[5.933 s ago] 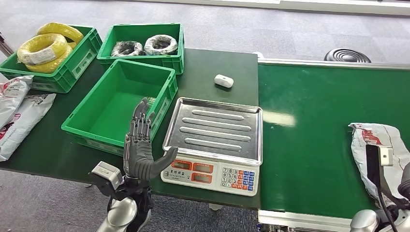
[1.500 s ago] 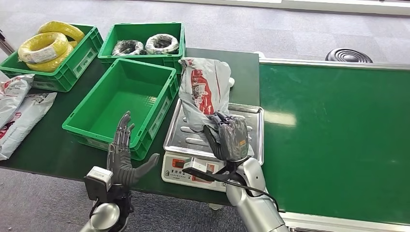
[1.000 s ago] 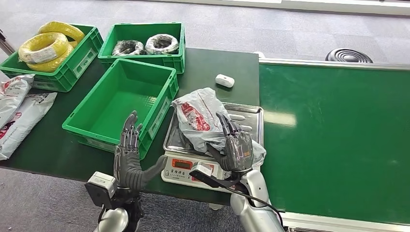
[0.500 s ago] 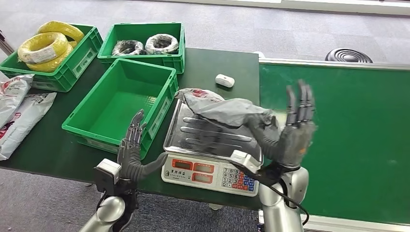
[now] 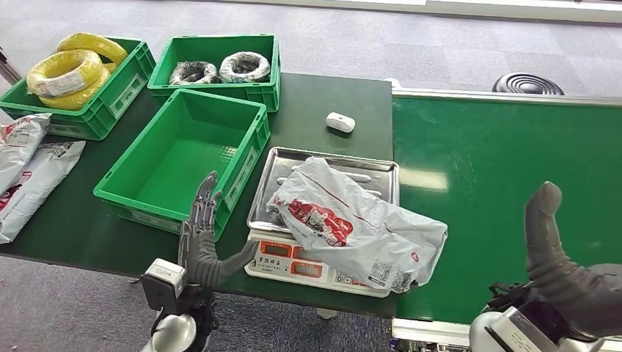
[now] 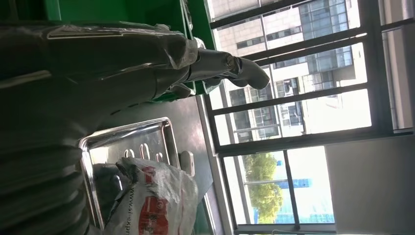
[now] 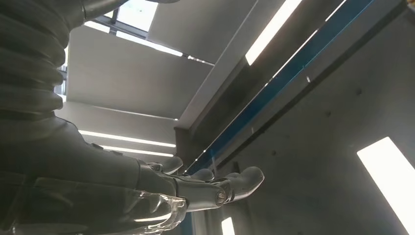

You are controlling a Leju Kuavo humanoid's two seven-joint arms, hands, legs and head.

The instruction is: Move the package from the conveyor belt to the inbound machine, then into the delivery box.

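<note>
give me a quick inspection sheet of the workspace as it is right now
surface: dark green table on the left, green conveyor belt on the right
job's things: package lies on the scale, overhanging its front right; empty green crate beside the scale
clutter: crate of yellow coils, crate of wrapped coils, small white device, spare bags at the table's left edge
hands: left hand open, raised in front of the empty crate; right hand open, holding nothing
cables: nothing seen
surroundings: grey floor, windows in the left wrist view
</note>
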